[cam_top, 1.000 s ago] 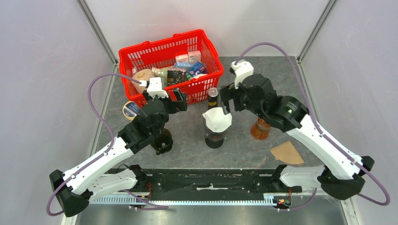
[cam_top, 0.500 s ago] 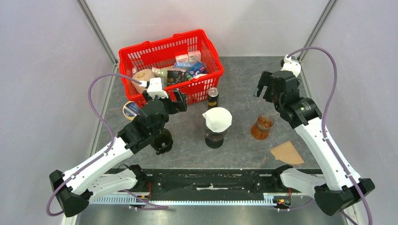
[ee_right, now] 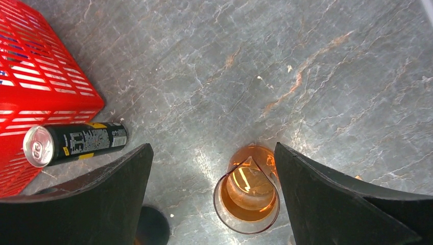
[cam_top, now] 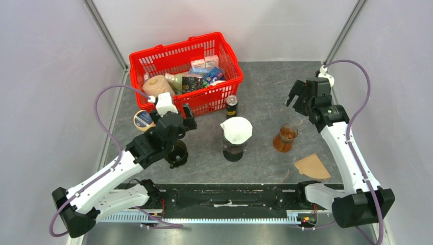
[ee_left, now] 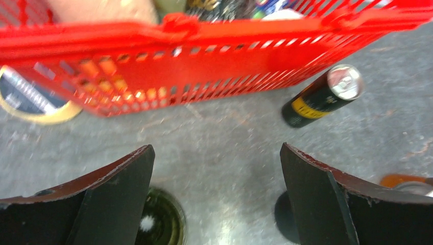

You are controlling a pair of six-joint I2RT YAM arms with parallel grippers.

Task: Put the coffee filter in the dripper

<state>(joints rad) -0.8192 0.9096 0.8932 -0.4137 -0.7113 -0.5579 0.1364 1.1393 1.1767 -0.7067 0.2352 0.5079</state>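
On grey table (cam_top: 265, 92), filter (cam_top: 236, 128) seated in dripper (cam_top: 233, 149); left gripper (ee_left: 214, 158), right gripper (ee_right: 210, 150) gaping, empty: steer clear of paper.

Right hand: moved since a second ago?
Yes. The right hand went from beside the coffee filter to the far right, beyond the amber glass.

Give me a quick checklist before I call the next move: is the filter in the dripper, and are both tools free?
1. White filter sits in the dripper: ok.
2. Filter pressed fully down against the dripper wall: cannot tell.
3. Right tool open and empty: ok.
4. Left tool open and empty: ok.
5. Both tools apart from the dripper: ok.
6. Amber glass upright, apart from the dripper: ok.
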